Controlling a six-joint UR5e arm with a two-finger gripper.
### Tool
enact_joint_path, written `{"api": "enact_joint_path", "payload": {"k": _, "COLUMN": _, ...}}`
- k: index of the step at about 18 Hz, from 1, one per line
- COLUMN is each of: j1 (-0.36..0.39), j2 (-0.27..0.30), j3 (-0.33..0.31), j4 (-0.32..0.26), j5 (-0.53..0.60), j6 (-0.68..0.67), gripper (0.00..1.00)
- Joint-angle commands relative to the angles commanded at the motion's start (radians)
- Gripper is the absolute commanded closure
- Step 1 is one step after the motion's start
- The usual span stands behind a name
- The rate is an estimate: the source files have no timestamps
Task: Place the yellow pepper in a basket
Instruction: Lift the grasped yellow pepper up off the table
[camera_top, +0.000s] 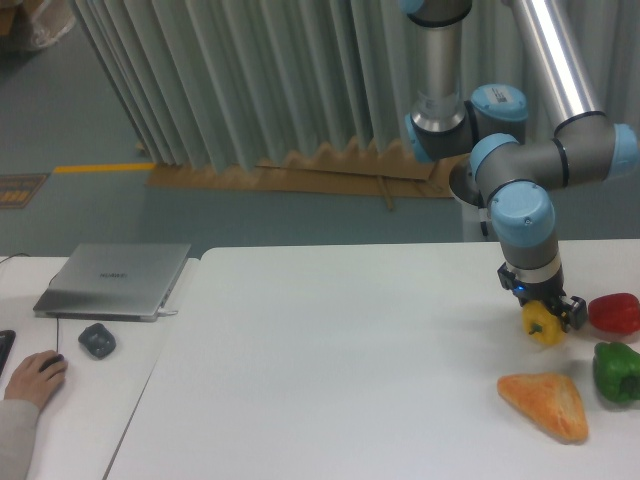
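Note:
The yellow pepper (541, 322) rests on the white table (330, 360) at the right, small and glossy. My gripper (545, 312) comes down on it from above and is shut on it, its black fingers on either side. No basket shows in this view.
A red pepper (614, 312) lies right of the gripper, a green pepper (616, 372) below it, and an orange-tan triangular bread (546, 404) at the front right. A closed laptop (113, 279), a small grey object (97, 340) and a person's hand on a mouse (30, 378) are at the left.

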Motion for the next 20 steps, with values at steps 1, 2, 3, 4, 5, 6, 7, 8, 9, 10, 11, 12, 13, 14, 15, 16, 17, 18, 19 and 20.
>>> {"api": "enact_joint_path", "payload": {"k": 1, "j1": 0.000, "j2": 0.000, "j3": 0.000, "j4": 0.000, "j5": 0.000, "j6": 0.000, "gripper": 0.56}}
{"api": "enact_joint_path", "payload": {"k": 2, "j1": 0.000, "j2": 0.000, "j3": 0.000, "j4": -0.002, "j5": 0.002, "j6": 0.000, "gripper": 0.62}}
{"api": "enact_joint_path", "payload": {"k": 3, "j1": 0.000, "j2": 0.000, "j3": 0.002, "j4": -0.002, "j5": 0.002, "j6": -0.002, "gripper": 0.70}}
{"api": "enact_joint_path", "payload": {"k": 4, "j1": 0.000, "j2": 0.002, "j3": 0.002, "j4": -0.002, "j5": 0.003, "j6": 0.001, "gripper": 0.70}}
{"api": "enact_joint_path", "payload": {"k": 5, "j1": -0.002, "j2": 0.005, "j3": 0.003, "j4": -0.003, "j5": 0.002, "j6": 0.003, "gripper": 0.70}}
{"api": "enact_joint_path", "payload": {"k": 6, "j1": 0.000, "j2": 0.006, "j3": 0.006, "j4": -0.003, "j5": 0.000, "j6": 0.006, "gripper": 0.70}}
{"api": "enact_joint_path", "payload": {"k": 7, "j1": -0.002, "j2": 0.008, "j3": 0.011, "j4": -0.009, "j5": 0.002, "j6": 0.003, "gripper": 0.70}}
{"api": "enact_joint_path", "payload": {"k": 8, "j1": -0.002, "j2": 0.014, "j3": 0.014, "j4": -0.014, "j5": 0.000, "j6": 0.005, "gripper": 0.70}}
{"api": "enact_joint_path", "payload": {"k": 9, "j1": -0.003, "j2": 0.029, "j3": 0.021, "j4": -0.015, "j5": 0.000, "j6": 0.008, "gripper": 0.68}}
{"api": "enact_joint_path", "payload": {"k": 10, "j1": -0.003, "j2": 0.049, "j3": 0.028, "j4": -0.015, "j5": -0.006, "j6": 0.012, "gripper": 0.65}}
{"api": "enact_joint_path", "payload": {"k": 11, "j1": -0.005, "j2": 0.063, "j3": 0.050, "j4": -0.017, "j5": -0.009, "j6": 0.015, "gripper": 0.62}}
{"api": "enact_joint_path", "payload": {"k": 12, "j1": -0.005, "j2": 0.064, "j3": 0.079, "j4": -0.038, "j5": -0.012, "j6": 0.017, "gripper": 0.62}}
{"api": "enact_joint_path", "payload": {"k": 13, "j1": -0.006, "j2": 0.066, "j3": 0.101, "j4": -0.064, "j5": -0.015, "j6": 0.017, "gripper": 0.62}}
{"api": "enact_joint_path", "payload": {"k": 14, "j1": -0.009, "j2": 0.067, "j3": 0.116, "j4": -0.080, "j5": -0.018, "j6": 0.047, "gripper": 0.62}}
{"api": "enact_joint_path", "payload": {"k": 15, "j1": -0.006, "j2": 0.080, "j3": 0.138, "j4": -0.083, "j5": -0.032, "j6": 0.127, "gripper": 0.62}}
{"api": "enact_joint_path", "payload": {"k": 16, "j1": 0.003, "j2": 0.083, "j3": 0.155, "j4": -0.084, "j5": -0.055, "j6": 0.205, "gripper": 0.62}}
{"api": "enact_joint_path", "payload": {"k": 17, "j1": 0.015, "j2": 0.087, "j3": 0.159, "j4": -0.086, "j5": -0.060, "j6": 0.253, "gripper": 0.62}}
{"api": "enact_joint_path", "payload": {"k": 18, "j1": 0.044, "j2": 0.090, "j3": 0.160, "j4": -0.084, "j5": -0.064, "j6": 0.317, "gripper": 0.62}}
{"api": "enact_joint_path", "payload": {"k": 19, "j1": 0.060, "j2": 0.091, "j3": 0.160, "j4": -0.084, "j5": -0.069, "j6": 0.357, "gripper": 0.62}}
{"api": "enact_joint_path", "payload": {"k": 20, "j1": 0.090, "j2": 0.095, "j3": 0.161, "j4": -0.084, "j5": -0.087, "j6": 0.411, "gripper": 0.62}}
